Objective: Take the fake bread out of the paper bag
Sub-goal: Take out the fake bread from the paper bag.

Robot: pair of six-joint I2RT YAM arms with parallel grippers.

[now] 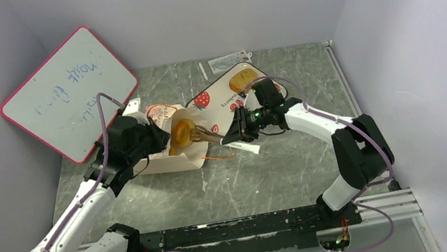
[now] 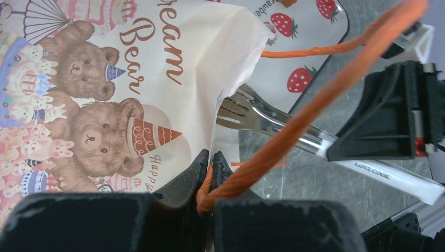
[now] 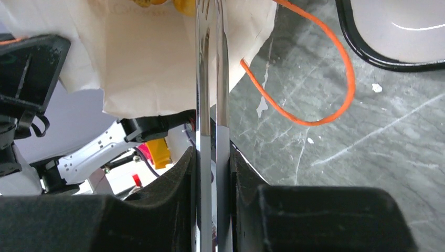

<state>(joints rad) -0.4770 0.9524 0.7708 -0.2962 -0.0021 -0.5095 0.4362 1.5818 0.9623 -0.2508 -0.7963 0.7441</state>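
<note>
Two hands share the job. Left hand (image 2: 211, 161) is clamped shut on the orange cord handle (image 2: 315, 100) of the paper bag (image 2: 173, 63). That pins the bag, which lies on its side on the tabletop (image 1: 270, 173) with its mouth facing the right hand. Right hand (image 3: 212, 157) is squeezed around a pair of metal tongs (image 3: 210, 79), whose arms are pressed almost together and run straight ahead of it into the bag's mouth. At the tong tips, just inside the mouth, sits a golden-brown ring doughnut (image 1: 181, 133); whether the tips actually pinch it I cannot tell. One orange bun (image 1: 242, 80) lies on the strawberry-print tray (image 1: 215, 93) just behind the right hand, so the task looks partly done. The step in hand is fetching the doughnut out. By my judgement, the next move calls for a firm squeeze on the tongs and a straight pull back toward the right hand, clear of the paper lip. Meanwhile the left hand must stop the bag from sliding along.
</note>
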